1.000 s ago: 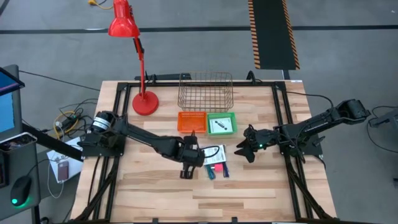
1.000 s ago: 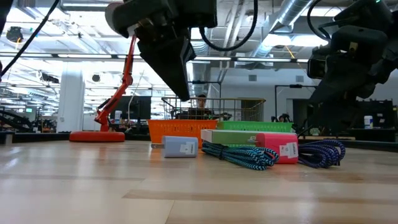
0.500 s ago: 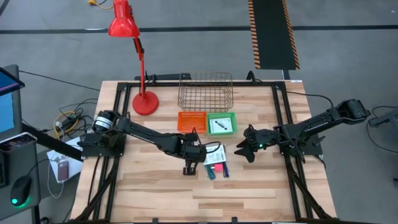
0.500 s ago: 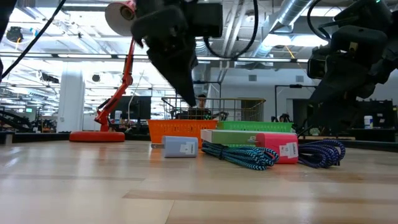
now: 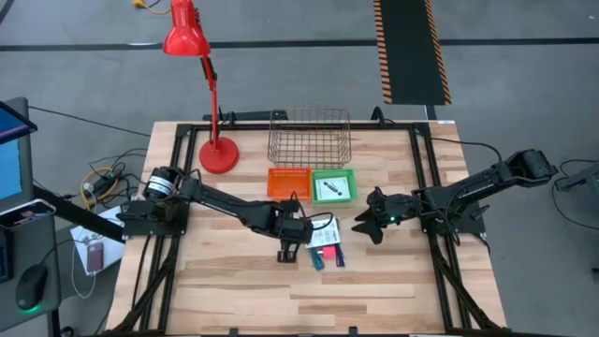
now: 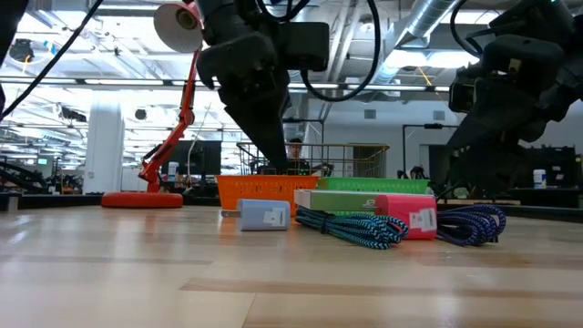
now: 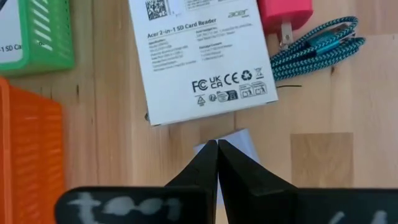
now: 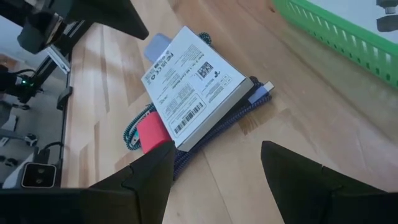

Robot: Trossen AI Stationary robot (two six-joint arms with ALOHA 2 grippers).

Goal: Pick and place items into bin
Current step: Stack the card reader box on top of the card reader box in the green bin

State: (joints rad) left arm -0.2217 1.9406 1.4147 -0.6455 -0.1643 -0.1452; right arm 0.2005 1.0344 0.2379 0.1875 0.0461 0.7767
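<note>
Left gripper (image 7: pixel 217 149): pressed together, tips meeting in a point, nothing between them; hovering above the table just over the pale blue block, at the near edge of the white card-reader box.
Right gripper (image 8: pixel 214 165): spread wide, nothing between the fingers; off to the right of the item cluster, pointing toward it, near the green tray.
White card-reader box (image 7: pixel 202 53): flat on the table, printed label up, in the middle of the cluster; overlapping the cables.
Pale blue block (image 6: pixel 264 216): small, on the wood just beside the box, on its left-arm side.
Pink block (image 6: pixel 408 216): a plug-type piece with metal prongs, touching the box's near edge, beside the teal cable.
Teal braided cable (image 7: pixel 314 46): coiled, beside the pink block.
Dark blue braided cable (image 6: pixel 469 224): coiled, partly under the box.
Green tray (image 5: pixel 334 186): behind the cluster, a small dark item with white inside it.
Orange tray (image 5: pixel 288 182): just left of the green tray, touching it.
Wire basket (image 5: pixel 310 137): behind both trays.
Red desk lamp (image 5: pixel 198 70): at the table's far left corner.
</note>
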